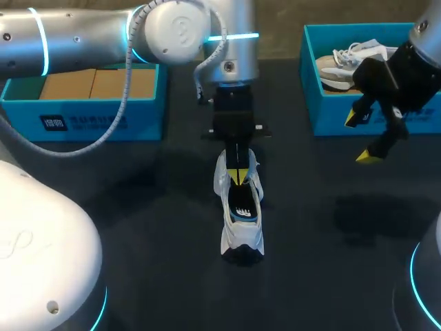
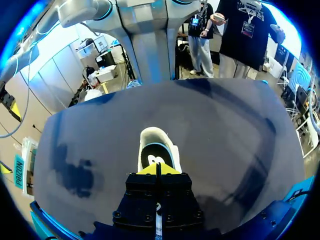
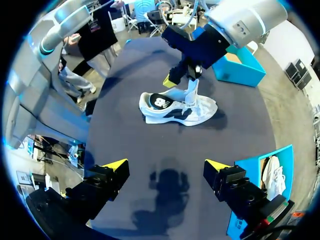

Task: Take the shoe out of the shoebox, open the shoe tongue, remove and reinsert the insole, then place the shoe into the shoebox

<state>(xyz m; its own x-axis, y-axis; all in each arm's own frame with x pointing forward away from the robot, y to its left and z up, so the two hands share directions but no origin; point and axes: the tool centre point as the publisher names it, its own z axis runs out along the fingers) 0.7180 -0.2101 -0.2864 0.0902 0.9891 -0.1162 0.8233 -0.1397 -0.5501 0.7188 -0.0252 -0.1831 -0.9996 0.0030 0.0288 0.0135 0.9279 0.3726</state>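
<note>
At the far left of the desk sits a blue box with cardboard inside, away from the work. Toward the middle, my left fingers stand narrow, pinched on the tongue of the shoe. The shoe rests on its sole on the bare desk, outside either box. The fingers come down over its opening, with the insole showing just beyond them. My worry is that pinch: it looks to take only a little of the tongue, so a pull may slip off. It could also drag the whole shoe up or sideways, since nothing pins it down. Further right, my right fingers hang spread wide and empty, well apart from the shoe and just in front of the shoebox, where a second shoe lies. Reaching in for the insole, I judge they could knock the left arm, which crowds the opening
</note>
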